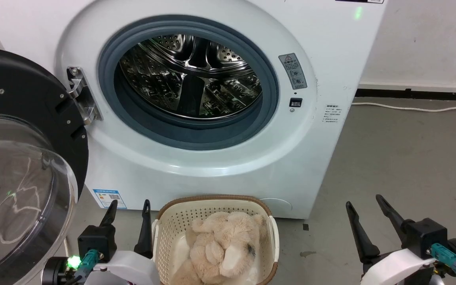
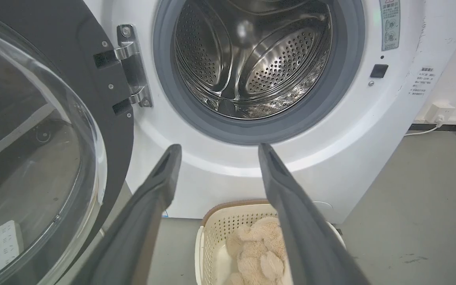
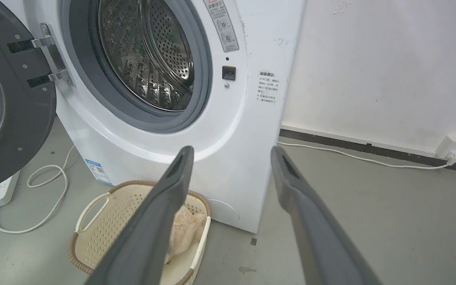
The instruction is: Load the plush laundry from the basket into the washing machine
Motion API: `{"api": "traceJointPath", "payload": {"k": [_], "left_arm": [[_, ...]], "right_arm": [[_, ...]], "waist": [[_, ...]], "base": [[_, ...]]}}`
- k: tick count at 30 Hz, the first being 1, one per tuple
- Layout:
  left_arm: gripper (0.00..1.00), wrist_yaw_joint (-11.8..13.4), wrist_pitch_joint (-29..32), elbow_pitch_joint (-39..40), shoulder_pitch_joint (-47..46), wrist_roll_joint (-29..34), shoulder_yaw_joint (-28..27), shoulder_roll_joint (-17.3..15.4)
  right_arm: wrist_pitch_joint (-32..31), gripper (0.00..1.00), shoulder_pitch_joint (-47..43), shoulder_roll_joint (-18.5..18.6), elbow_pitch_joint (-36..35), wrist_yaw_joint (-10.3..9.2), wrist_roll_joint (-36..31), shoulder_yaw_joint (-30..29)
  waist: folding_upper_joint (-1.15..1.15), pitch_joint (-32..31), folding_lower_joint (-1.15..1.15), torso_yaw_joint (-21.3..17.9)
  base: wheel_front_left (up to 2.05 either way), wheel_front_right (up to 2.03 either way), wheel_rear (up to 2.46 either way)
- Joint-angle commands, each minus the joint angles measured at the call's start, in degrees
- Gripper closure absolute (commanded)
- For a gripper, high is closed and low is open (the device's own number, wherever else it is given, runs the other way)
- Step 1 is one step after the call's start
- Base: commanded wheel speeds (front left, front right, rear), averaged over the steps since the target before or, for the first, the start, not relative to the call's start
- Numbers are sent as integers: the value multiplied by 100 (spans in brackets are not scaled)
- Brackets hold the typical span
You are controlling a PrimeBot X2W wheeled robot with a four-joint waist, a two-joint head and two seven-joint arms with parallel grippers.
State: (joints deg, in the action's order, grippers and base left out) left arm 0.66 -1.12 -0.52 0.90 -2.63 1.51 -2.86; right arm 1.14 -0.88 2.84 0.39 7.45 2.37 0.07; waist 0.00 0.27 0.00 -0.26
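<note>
Cream-beige plush laundry [image 1: 222, 247] sits curled up in the basket [image 1: 212, 199], which is parked on the floor [image 1: 390, 158] right against the front of the washing machine [image 1: 196, 168], below the grey gasket [image 1: 188, 136]. None of it is in the steel drum [image 1: 190, 75], which looks empty to me. The bubble door [image 1: 18, 190] is swung wide open off to the left, so nothing blocks the way in.

Both pincers are spread apart and holding nothing. The left gripper [image 1: 130, 202] hovers just beside the basket's left side, fingers pointing toward the machine. The right gripper [image 1: 363, 200] is well off to the right over bare floor, apart from the basket.

My read: we're at the very start, the reach-and-grab step, with nothing loaded yet. The next move calls for bringing a gripper down into the basket and pinching a good wad of the plush. I'd go for the body rather than a floppy limb, or it'll dangle and maybe snag the gasket going in. It's about as big as the basket, so using both arms seems smart. Then lift it and push it deep into the drum.
</note>
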Motion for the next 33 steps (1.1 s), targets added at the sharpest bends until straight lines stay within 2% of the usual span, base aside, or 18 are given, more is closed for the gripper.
{"api": "traceJointPath", "payload": {"k": [1,19,33], "left_arm": [[0,30,-58,-23,0,-58,47,0],[0,15,-273,-579,-520,-437,308,0],[0,-50,-203,-1657,-1428,-774,691,-1]], "right_arm": [[56,0,-77,0,-2,0,77,2],[271,0,-3,1,-130,1,412,-83],[438,0,197,1,-262,1,792,-163]], "waist": [[0,9,0,-8],[0,434,0,-286],[0,1144,0,-565]], "base": [[0,0,0],[0,0,0],[0,0,0]]}}
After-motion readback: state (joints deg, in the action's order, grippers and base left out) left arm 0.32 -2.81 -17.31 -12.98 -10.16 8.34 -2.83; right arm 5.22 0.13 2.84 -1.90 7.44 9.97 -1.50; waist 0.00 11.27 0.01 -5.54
